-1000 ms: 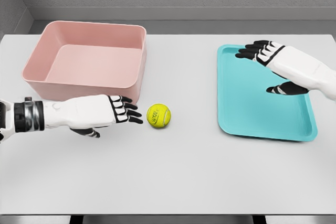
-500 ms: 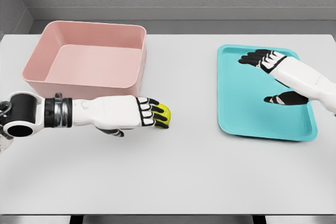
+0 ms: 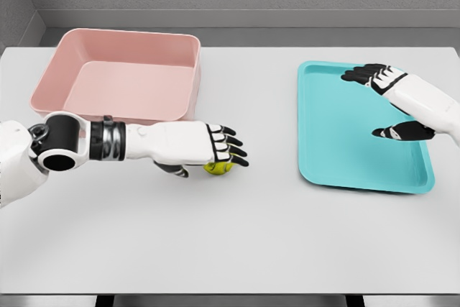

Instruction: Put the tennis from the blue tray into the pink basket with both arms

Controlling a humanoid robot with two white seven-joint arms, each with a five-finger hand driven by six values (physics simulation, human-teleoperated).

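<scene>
From my seat I had the left hand (image 3: 198,147) stretched flat over the small yellow-green tennis ball (image 3: 218,167), which sat on the pale grey tabletop (image 3: 237,235) just in front of the pink rectangular plastic basket (image 3: 122,77), outside it and well apart from the tray. The palm covered most of the ball; the fingers (image 3: 228,145) lay straight past it, not curled round it, so I could not call it a grip. The basket's near right corner stood just behind the wrist. Over on the far side, the right hand (image 3: 399,98) hung above the shallow turquoise rectangular tray (image 3: 338,141), fingers spread and relaxed, holding nothing, thumb pointing down toward the tray's floor. Bare table lay between ball and tray.
</scene>
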